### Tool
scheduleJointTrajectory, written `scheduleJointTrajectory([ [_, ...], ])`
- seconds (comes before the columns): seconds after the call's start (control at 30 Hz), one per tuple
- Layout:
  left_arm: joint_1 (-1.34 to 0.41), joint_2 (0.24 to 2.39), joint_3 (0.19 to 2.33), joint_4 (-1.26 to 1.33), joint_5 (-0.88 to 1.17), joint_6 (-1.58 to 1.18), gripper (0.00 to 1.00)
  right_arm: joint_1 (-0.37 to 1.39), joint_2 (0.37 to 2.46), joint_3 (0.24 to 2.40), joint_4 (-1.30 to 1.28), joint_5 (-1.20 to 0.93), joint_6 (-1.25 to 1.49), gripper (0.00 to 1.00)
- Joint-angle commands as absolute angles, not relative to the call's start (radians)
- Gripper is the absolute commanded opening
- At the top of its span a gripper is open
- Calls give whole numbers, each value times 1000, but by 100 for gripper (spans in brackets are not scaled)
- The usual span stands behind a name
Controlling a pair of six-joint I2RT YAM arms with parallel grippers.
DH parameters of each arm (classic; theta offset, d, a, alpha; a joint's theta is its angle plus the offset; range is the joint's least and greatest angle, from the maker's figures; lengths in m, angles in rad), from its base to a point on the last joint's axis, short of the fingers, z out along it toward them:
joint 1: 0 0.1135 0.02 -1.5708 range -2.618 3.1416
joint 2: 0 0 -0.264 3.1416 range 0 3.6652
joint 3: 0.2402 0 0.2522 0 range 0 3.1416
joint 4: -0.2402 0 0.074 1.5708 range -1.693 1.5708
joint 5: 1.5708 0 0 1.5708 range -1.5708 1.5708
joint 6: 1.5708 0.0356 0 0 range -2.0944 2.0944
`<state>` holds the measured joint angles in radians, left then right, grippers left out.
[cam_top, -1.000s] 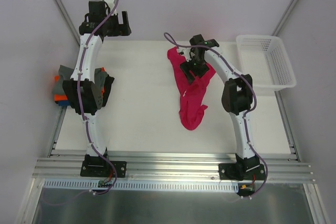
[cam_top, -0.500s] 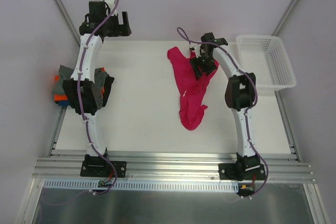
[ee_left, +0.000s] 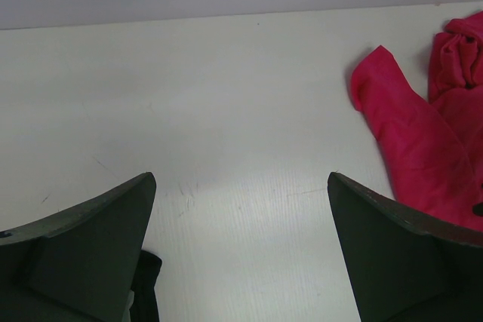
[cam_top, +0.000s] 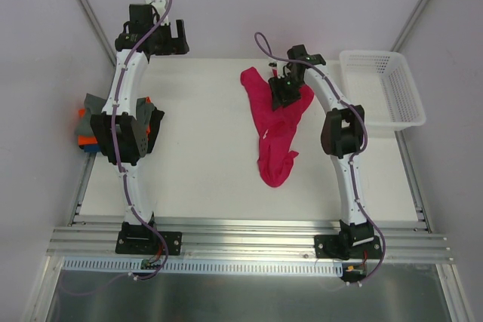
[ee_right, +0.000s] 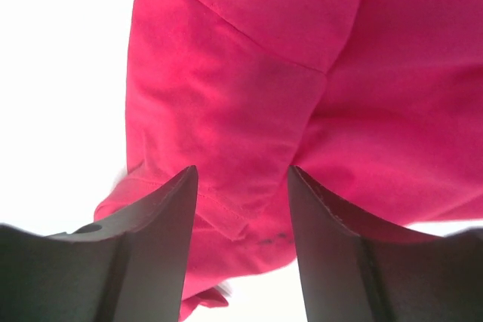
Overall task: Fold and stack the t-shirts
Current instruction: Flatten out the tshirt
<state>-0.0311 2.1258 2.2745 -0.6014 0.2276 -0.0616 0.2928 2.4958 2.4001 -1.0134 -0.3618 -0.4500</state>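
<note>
A magenta-red t-shirt (cam_top: 275,141) lies crumpled in a long strip on the white table (cam_top: 204,156), right of centre. My right gripper (cam_top: 285,92) is down on its far end. In the right wrist view, the right gripper (ee_right: 241,182) has its jaws partly apart, straddling a hemmed fold of the red t-shirt (ee_right: 249,73) without pinching it. The left gripper (cam_top: 167,35) hovers at the far left edge of the table. In its wrist view the left gripper (ee_left: 241,209) is wide open over bare table, with the red t-shirt (ee_left: 423,148) to its right. Folded t-shirts (cam_top: 85,122) in grey, orange and blue are stacked at the left edge, partly hidden by the left arm.
A white lattice basket (cam_top: 385,88) stands at the far right, partly over the table's edge. The metal rail (cam_top: 241,239) with both arm bases runs along the near edge. Walls close in on the far side.
The right gripper shifted toward the far right end of the red t-shirt and settled over it, its jaws narrowing. The left arm and the folded stack stayed still.
</note>
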Motion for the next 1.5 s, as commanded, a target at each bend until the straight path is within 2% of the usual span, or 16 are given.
scheduleJointTrajectory([
  [0.0, -25, 2079, 2273, -574, 233, -58, 99, 293, 2520, 2441, -1014, -410, -431, 54],
  [0.23, -29, 2075, 2276, -572, 235, -58, 99, 299, 2534, 2441, -1009, -365, -433, 59],
  [0.63, -29, 2072, 2276, -574, 236, -57, 99, 293, 2540, 2459, -969, -321, -425, 58],
  [0.67, -31, 2071, 2278, -574, 235, -55, 99, 295, 2545, 2459, -971, -334, -425, 56],
  [0.7, -29, 2071, 2276, -574, 235, -57, 99, 298, 2554, 2459, -976, -339, -426, 49],
  [0.73, -31, 2071, 2276, -574, 235, -55, 99, 298, 2557, 2460, -985, -345, -428, 36],
  [0.8, -31, 2072, 2278, -574, 236, -55, 99, 302, 2550, 2453, -989, -334, -428, 1],
  [1.0, -31, 2072, 2273, -574, 235, -58, 99, 296, 2429, 2401, -1029, -255, -454, 1],
  [1.17, -29, 2085, 2284, -574, 242, -63, 99, 339, 2113, 2250, -1173, -201, -648, 1],
  [1.27, -28, 2115, 2315, -572, 262, -77, 99, 370, 2019, 2249, -1346, -253, -675, 1],
  [1.4, -28, 2158, 2362, -572, 288, -100, 99, 408, 2019, 2313, -1598, -383, -705, 1],
  [1.47, -28, 2171, 2375, -571, 304, -110, 99, 428, 1991, 2262, -1655, -414, -677, 1],
])
